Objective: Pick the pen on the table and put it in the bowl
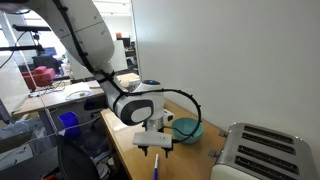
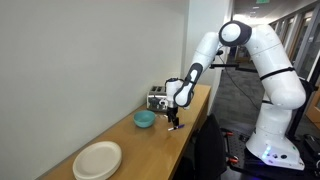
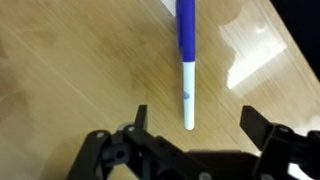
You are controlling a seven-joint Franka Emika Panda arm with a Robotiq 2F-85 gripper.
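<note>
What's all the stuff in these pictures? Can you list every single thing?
pen: one, blue with a pale tip, lying on the table below the gripper
bowl: one, teal, on the table near the wall, beside the gripper
plates: a flat stack, number unclear, white, at the table end far from the toaster
toaster: one, silvery, on the table past the bowl
table: one, light tan wood, along the white wall
robot arm: one, white, reaching over the table
gripper: one, black fingers, open, above the pen's tip and not touching it
</note>
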